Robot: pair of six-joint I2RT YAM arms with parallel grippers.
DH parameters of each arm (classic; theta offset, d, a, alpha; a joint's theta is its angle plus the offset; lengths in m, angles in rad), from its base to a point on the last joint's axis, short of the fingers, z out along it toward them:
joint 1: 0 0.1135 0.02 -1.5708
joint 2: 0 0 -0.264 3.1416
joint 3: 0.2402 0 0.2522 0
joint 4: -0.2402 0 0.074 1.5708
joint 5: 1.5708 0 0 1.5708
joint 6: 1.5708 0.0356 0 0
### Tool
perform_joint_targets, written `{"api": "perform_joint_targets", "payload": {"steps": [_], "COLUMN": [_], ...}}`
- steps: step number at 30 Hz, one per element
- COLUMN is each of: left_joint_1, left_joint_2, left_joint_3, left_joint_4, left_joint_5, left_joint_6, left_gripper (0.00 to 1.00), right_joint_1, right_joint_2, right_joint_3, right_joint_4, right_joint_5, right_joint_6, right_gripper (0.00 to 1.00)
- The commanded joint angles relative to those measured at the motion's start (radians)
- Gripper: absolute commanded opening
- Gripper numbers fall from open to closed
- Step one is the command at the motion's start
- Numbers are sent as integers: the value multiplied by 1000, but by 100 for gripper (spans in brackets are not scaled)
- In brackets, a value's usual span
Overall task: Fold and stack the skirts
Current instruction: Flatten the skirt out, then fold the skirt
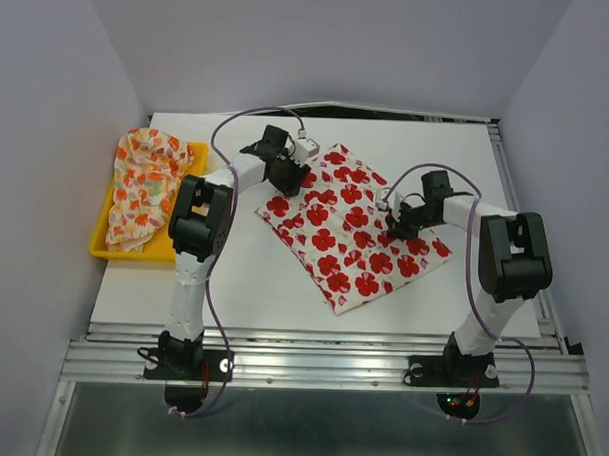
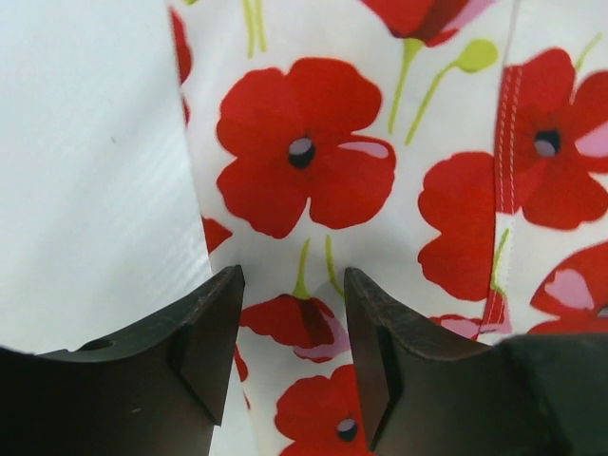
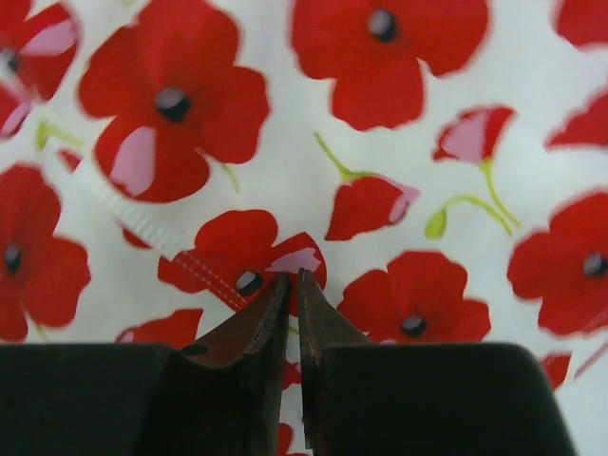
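The white skirt with large red flowers lies spread flat on the table, its corners pointing like a diamond. My left gripper hangs over its upper left edge; in the left wrist view the gripper is open, with the skirt's edge running under the left jaw. My right gripper is over the skirt's right part; in the right wrist view it is shut, tips close above the cloth by a stitched seam, with no cloth seen between them. The cream skirt with orange print lies crumpled in the tray.
The yellow plastic tray sits at the table's left edge. The white table ends at a metal rail in front, where the arm bases stand. Grey walls close in both sides.
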Motion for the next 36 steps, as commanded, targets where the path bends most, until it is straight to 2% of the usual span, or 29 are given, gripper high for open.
{"api": "perform_joint_targets", "payload": {"steps": [1,5,8,9,12,14,15,17,19,22,24,29,36], "left_joint_1": [-6,-6,-5,-2,9,26,33,63,76,90,92,93,98], "left_joint_2": [33,6,-39,-63,-98,-123,-129,-128,-111,-74,-56,-28,-23], "left_joint_3": [166,228,205,179,127,110,102,108,125,162,179,191,148], "left_joint_4": [-72,-88,-92,-89,-94,-104,-127,-179,-209,-276,-290,-299,-265], "left_joint_5": [54,63,74,78,116,141,161,212,226,230,219,215,204], "left_joint_6": [0,5,36,37,53,68,86,105,141,207,218,237,240], "left_gripper": [62,66,67,67,68,67,68,68,68,67,67,66,66], "right_joint_1": [150,325,406,406,379,313,235,163,84,31,20,11,0], "right_joint_2": [-90,-167,-166,-152,-124,-88,-72,-2,59,201,291,393,456], "right_joint_3": [-128,-147,-56,-23,127,202,279,365,507,685,773,815,780], "right_joint_4": [-285,-350,-417,-463,-459,-444,-401,-373,-346,-336,-319,-217,-123], "right_joint_5": [56,-32,-220,-265,-345,-369,-383,-351,-310,-221,-155,-44,46], "right_joint_6": [-81,54,154,219,349,396,421,439,442,419,381,329,294], "right_gripper": [14,15,22,24,26,27,28,31,39,41,39,37,37]}}
